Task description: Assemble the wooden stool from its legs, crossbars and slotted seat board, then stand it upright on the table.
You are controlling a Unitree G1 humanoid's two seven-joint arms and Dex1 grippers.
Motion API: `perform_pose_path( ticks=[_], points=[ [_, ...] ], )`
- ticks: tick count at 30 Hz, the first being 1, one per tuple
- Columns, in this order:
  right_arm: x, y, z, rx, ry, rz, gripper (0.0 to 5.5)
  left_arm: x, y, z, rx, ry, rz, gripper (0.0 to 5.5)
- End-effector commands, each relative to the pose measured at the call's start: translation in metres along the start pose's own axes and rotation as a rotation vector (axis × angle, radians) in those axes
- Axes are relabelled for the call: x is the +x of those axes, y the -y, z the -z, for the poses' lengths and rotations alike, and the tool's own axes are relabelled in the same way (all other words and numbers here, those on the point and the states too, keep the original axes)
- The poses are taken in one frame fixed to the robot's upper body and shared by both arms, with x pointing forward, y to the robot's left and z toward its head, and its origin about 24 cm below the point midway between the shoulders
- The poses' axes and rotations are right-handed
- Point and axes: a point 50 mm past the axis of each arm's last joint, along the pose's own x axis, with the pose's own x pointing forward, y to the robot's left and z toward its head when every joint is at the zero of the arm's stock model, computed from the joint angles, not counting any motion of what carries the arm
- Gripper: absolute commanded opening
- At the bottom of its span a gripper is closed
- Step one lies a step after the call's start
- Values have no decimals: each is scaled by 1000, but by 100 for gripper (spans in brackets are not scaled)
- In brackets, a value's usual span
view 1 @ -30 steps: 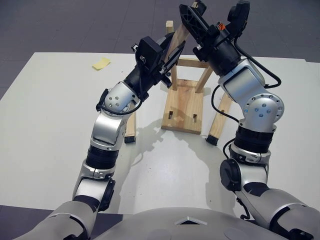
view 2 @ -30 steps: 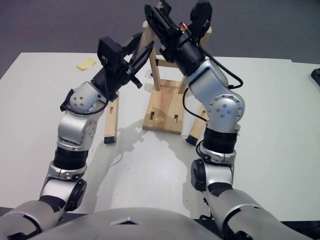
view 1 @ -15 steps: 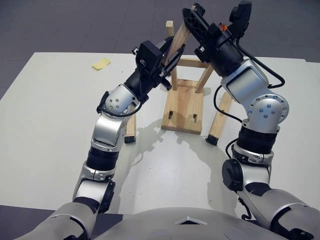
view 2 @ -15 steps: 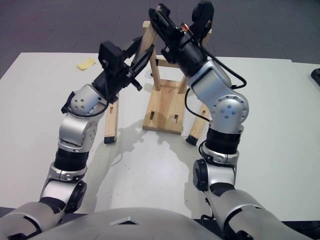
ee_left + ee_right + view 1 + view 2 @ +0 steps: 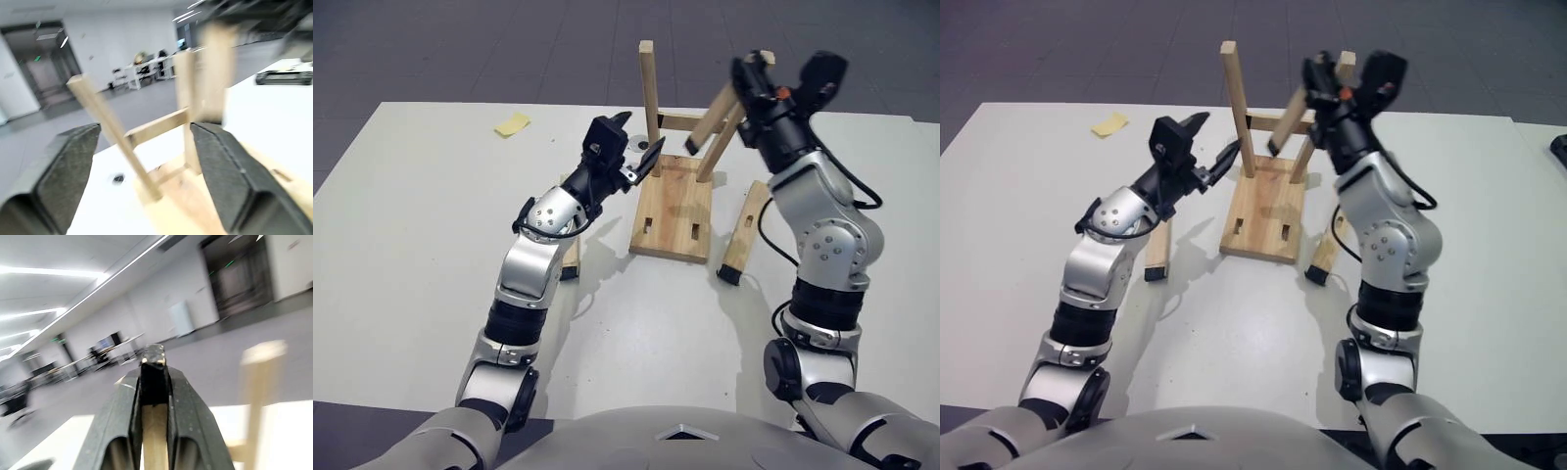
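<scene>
from the head camera, the seat board (image 5: 673, 211) lies flat near the table's (image 5: 431, 255) far edge, with an upright leg (image 5: 649, 93) standing in it. the left gripper (image 5: 634, 142) hangs open just beside that leg. the right gripper (image 5: 754, 69) is clamped on a tilted crossbar (image 5: 713, 117) above the board. a loose leg (image 5: 742, 230) lies right of the board.

the left wrist camera looks between its spread fingers (image 5: 68, 166) at the crossbar (image 5: 156, 125).

the right wrist camera shows its fingers (image 5: 122, 421) pinching wood.

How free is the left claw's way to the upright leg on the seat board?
Probably yes, free: the left claw is open beside the upright leg, nothing between them; the right claw, shut on a crossbar, is off to one side.
</scene>
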Motion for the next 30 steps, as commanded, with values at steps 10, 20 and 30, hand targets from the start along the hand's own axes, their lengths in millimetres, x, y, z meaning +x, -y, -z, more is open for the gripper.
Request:
perform_pose_path(
  ticks=[10,20,30],
  points=[
    [-66,44,34,147,-50,483,42,-7,-56,-31,-421,236,-472,540],
    [-85,65,75,233,-73,643,42,7,-47,-31,-493,257,-436,540],
    [-79,72,88,287,-22,664,42,12,-44,-29,-490,259,-410,540]
  ],
)
